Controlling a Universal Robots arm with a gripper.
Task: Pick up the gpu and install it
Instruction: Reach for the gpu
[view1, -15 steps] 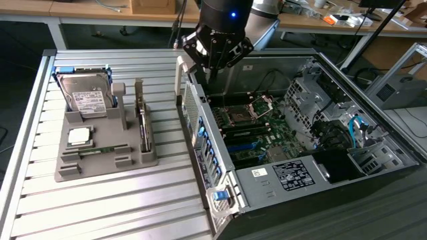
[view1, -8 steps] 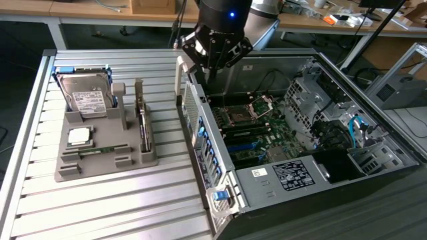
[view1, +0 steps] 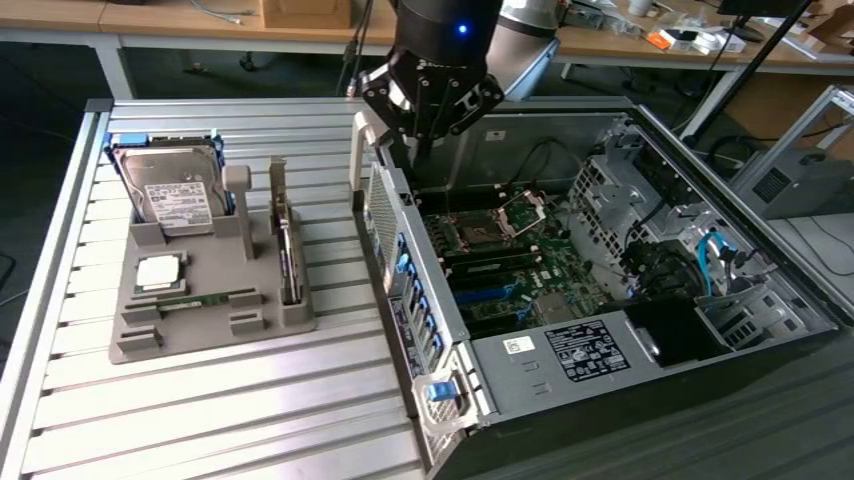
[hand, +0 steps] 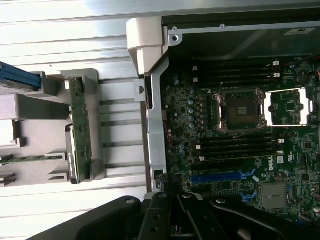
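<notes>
**Claw shut and empty over the case; gpu in its holder**

A slatted metal table (view1: 200, 400) carries everything. On the exterior view's right, an open computer case (view1: 787, 300) lies on its side, its motherboard (view1: 534, 260) facing up with an uncovered processor socket (view1: 483, 232) near the middle. In the wrist view a long blue slot (hand: 215, 176) lies on the board beside the socket.

The black arm comes down from above, and its gripper (view1: 415, 152) hangs over the case's edge on the side nearest the holder. The fingers are pressed together to a point with nothing between them.

On the exterior view's left, apart from the case, a grey moulded holder (view1: 147, 345) rests on the table. A silver hard drive (view1: 171, 190) with a white label leans in its far end.

The gpu (view1: 283, 235) stands on its long edge in a slot along the holder's side nearest the case, green board upright, with its metal bracket at one end. The gripper is well clear of it.

A square processor chip (view1: 158, 270) lies flat in the holder, and a narrow green memory stick (view1: 207, 298) sits just beside it.
</notes>
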